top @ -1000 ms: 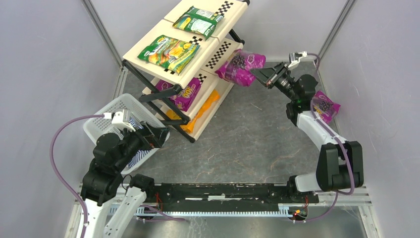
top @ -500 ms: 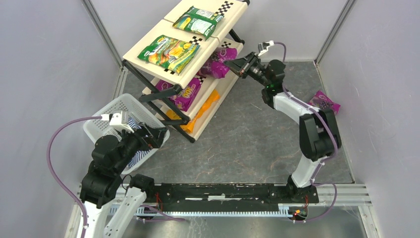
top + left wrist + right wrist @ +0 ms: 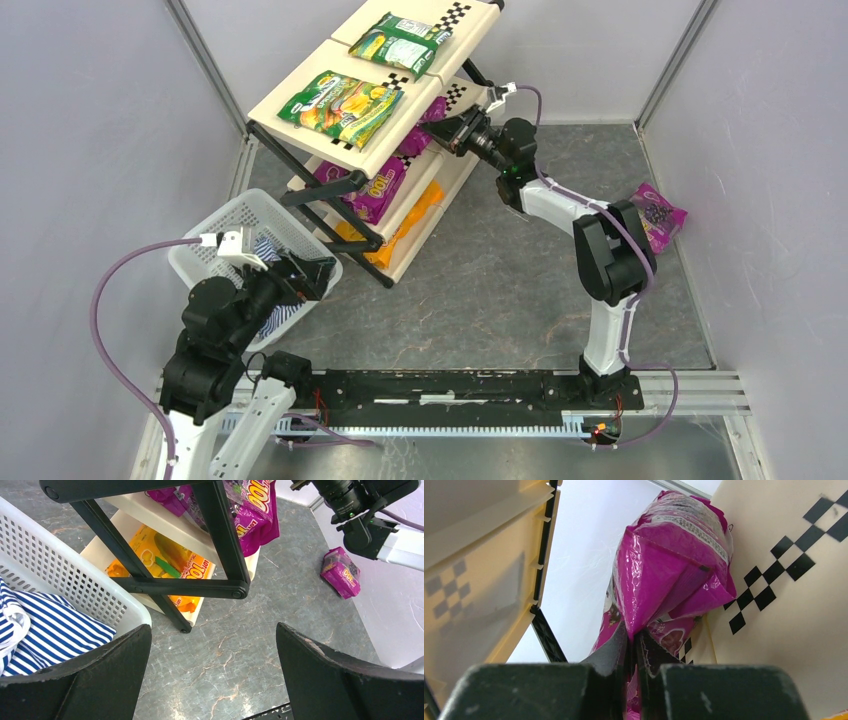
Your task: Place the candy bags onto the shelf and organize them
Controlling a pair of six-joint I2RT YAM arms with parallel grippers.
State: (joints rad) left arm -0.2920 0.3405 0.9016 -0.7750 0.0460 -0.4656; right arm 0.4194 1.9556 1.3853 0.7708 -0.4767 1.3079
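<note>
Here, right gripper (image 3: 631,639) clamped on purple candy bag (image 3: 666,567), bag inside the shelf (image 3: 796,625).

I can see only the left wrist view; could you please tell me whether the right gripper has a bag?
Observer: Yes, the right gripper is shut on the held purple bag, pinching one edge.
Operator: Thank you. Where is that bag now?
Observer: Between the top and middle tiers of the shelf, almost wholly under the top panel.
Operator: And what lies on the top tier?
Observer: The nearer green bag and the farther green bag, one on each panel.
</note>
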